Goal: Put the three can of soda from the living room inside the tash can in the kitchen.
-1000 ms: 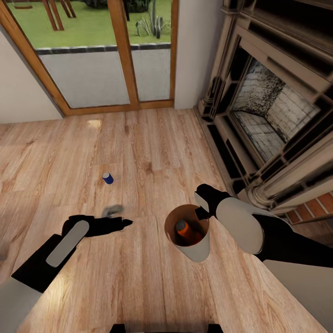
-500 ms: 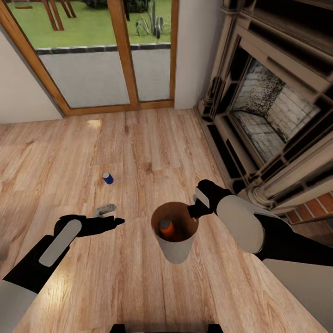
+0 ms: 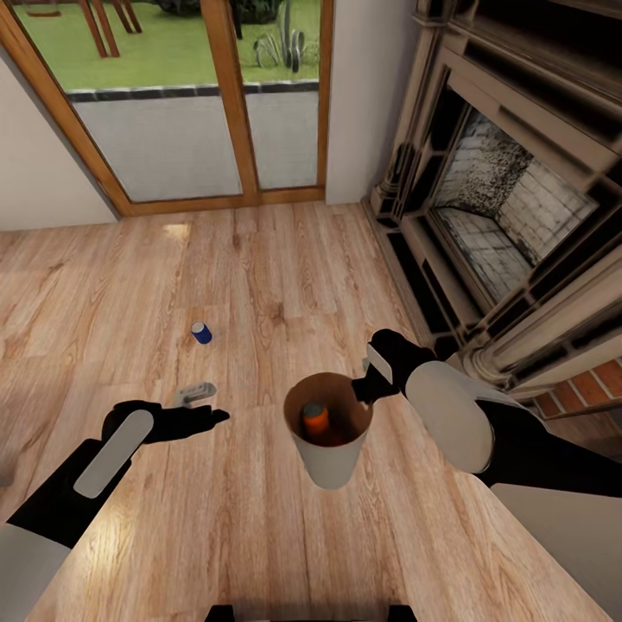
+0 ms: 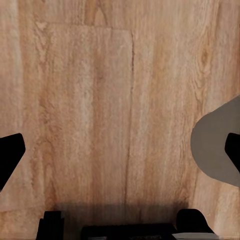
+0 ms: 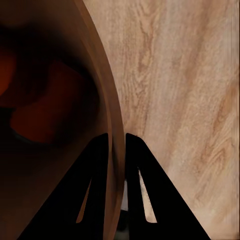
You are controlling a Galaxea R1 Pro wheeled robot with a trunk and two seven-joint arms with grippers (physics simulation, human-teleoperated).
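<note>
Right fingers (image 5: 116,150) pinch the bin (image 3: 333,453) wall at its rim, one inside, one outside; bin held off the floor (image 3: 259,259), two orange cans (image 3: 315,418) inside. Left fingers (image 3: 203,418) spread, empty. Blue can (image 3: 201,333) stands farther off toward the doors (image 3: 173,104). Judgement: keep the bin upright and steady, bring it close, then lower the left fingers squarely over the blue can. Versus 0.5 s ago: bin slightly higher and rightward; left arm nearly unchanged.

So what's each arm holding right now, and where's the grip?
The right gripper pinches the trash can by its rim wall, one finger inside, one outside. The left gripper holds nothing.
</note>
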